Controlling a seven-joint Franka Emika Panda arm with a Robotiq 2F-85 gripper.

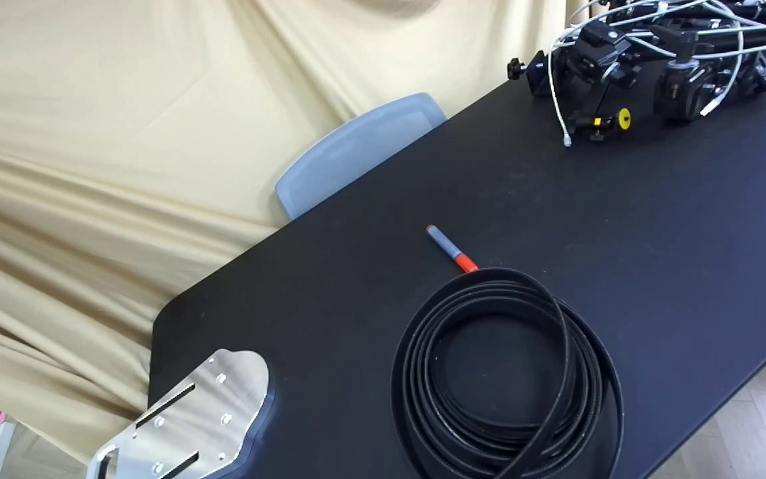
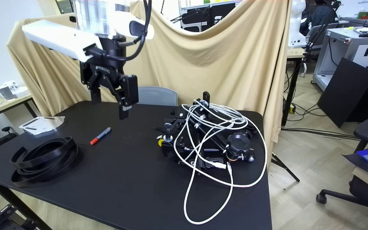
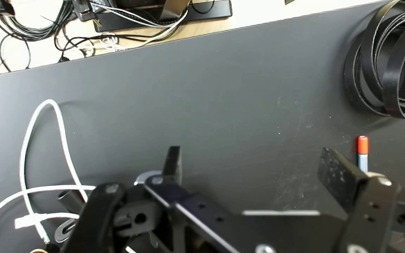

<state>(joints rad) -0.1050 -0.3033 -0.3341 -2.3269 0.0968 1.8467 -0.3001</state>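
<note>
My gripper (image 2: 110, 105) hangs above the black table, its fingers wide apart with nothing between them. In the wrist view the gripper (image 3: 251, 158) shows both pads spread over bare tabletop. Nearest to it is a grey-blue marker with a red end (image 2: 101, 136), lying on the table below. The marker (image 3: 362, 147) shows beyond the right finger, which hides its lower part. Beside the marker lies a coiled black strap (image 2: 48, 163), and the marker's red end (image 1: 466, 263) meets the strap's edge in an exterior view. The gripper is out of that view.
A silver slotted plate (image 1: 223, 406) lies at one end of the table. Black clamps and stands (image 2: 238, 143) are heaped at the opposite end, with a looping white cable (image 3: 25, 158) over them. A chair back (image 2: 158, 95) and a beige curtain (image 2: 209, 64) stand behind.
</note>
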